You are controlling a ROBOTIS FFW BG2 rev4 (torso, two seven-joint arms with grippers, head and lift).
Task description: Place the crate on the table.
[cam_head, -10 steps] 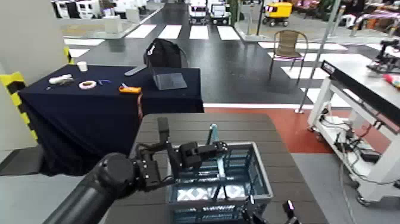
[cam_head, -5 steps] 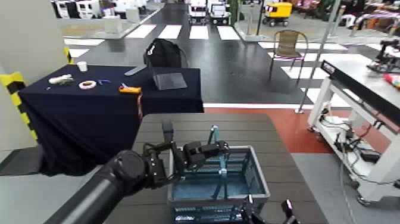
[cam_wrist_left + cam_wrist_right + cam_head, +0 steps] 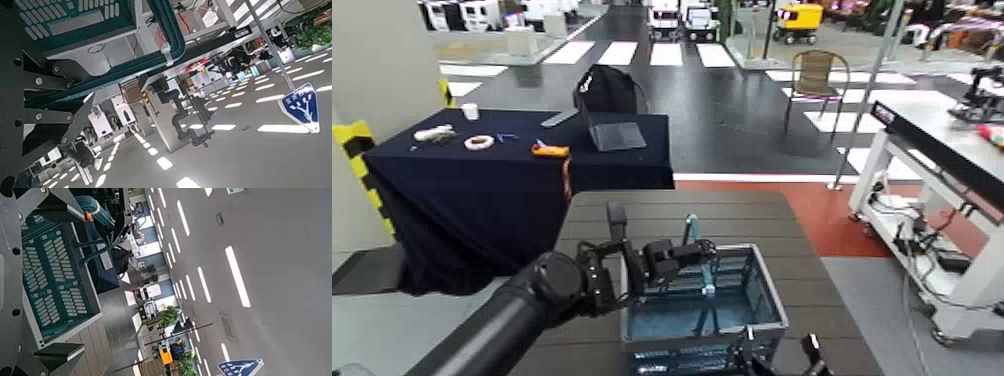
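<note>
While the left hand point(image 3: 706, 250) is closed on the handle point(image 3: 709, 286), one-sided support risks tipping the crate point(image 3: 707, 336).
Crate: over the tabletop point(image 3: 762, 215), toward six o'clock; contact cannot be confirmed. Right hand point(image 3: 781, 346), open and empty, at its five o'clock corner, could snag the rim. Blue sign point(image 3: 301, 108): lettering unreadable.

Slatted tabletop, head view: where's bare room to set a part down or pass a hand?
Bare slats on the slatted tabletop: the strip beyond the crate, toward the crossing, and right of the crate's rim. Crowded: left of the crate, where the left arm reaches in to the handle, and the near right corner, by the right pincer.
</note>
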